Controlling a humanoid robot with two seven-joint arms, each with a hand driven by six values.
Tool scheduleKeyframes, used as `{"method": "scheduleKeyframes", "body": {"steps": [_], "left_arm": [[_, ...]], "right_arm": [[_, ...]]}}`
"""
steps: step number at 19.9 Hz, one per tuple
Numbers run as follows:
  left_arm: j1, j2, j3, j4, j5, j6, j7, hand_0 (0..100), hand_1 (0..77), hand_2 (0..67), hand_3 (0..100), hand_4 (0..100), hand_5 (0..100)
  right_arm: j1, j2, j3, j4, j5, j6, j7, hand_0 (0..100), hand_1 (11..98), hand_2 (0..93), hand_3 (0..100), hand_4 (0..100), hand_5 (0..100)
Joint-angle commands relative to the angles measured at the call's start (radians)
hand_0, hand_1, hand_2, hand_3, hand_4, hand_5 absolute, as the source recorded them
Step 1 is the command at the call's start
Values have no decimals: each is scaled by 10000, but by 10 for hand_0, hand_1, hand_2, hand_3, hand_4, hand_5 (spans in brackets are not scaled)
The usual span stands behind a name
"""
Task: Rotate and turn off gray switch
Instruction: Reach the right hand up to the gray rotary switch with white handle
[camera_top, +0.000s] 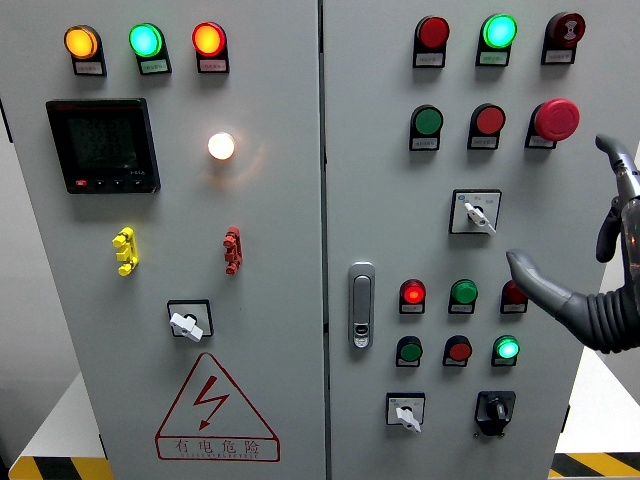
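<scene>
Three rotary switches with pale gray knobs sit on the cabinet. One switch (476, 212) is in a white square plate on the right door, its knob pointing down-right. Another switch (405, 412) sits low on the right door and a third switch (187, 322) on the left door. My right hand (570, 215) comes in at the right edge, open. Its thumb (524, 268) reaches left below the upper switch and a finger (612, 153) points up. It hovers right of that switch without touching it. The left hand is out of view.
A black rotary switch (494, 408) sits at the lower right. A red mushroom button (556, 119) is just above the hand. Lit and unlit pilot lamps and buttons fill both doors. A door handle (361, 304), a meter display (102, 145) and a warning triangle (214, 410) are also there.
</scene>
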Motion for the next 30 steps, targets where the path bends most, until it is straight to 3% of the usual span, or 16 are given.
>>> {"method": "scheduleKeyframes", "body": {"steps": [1,4,6,7,10,13,16,19,23,28,30], "left_arm": [[0,1,0,2,0,0,0,340,0,123,223,119,123],[0,1,0,2,0,0,0,340,0,123,222,119,123],[0,1,0,2,0,0,0,341,0,123,222,119,123],[0,1,0,2,0,0,0,341,0,123,222,119,123],[0,-14,0,2,0,-15,0,341,0,123,222,119,123],[0,-14,0,2,0,0,0,341,0,123,222,119,123],[0,-14,0,-13,0,-15,0,341,0,123,222,119,123],[0,-14,0,2,0,0,0,341,0,123,223,119,123],[0,-14,0,2,0,0,0,344,0,123,223,119,123],[15,-14,0,2,0,0,0,344,0,123,223,119,123],[15,-14,0,2,0,0,0,342,0,123,223,119,123]], "right_arm": [[16,0,-7,-31,7,0,-4,0,360,111,898,1000,859],[123,0,-7,-138,22,0,-80,0,359,134,899,1000,859],[276,0,8,-276,99,92,-81,0,358,238,899,1000,859],[307,0,8,-307,99,199,-96,0,359,335,898,1000,859],[429,0,-7,-460,114,338,-142,0,360,422,896,1000,863],[598,0,-23,-736,145,353,-510,0,363,483,896,1000,868],[782,0,-23,-1027,267,338,-571,0,359,521,895,1000,870],[890,0,-69,-1242,544,353,-847,0,364,561,894,1000,872],[997,-16,-69,-1580,559,353,-848,0,364,572,895,1000,879],[1472,0,-313,-2131,559,353,-878,0,359,574,895,1000,881],[1610,-16,-360,-2361,559,338,-1046,0,357,574,895,1000,881]]}}
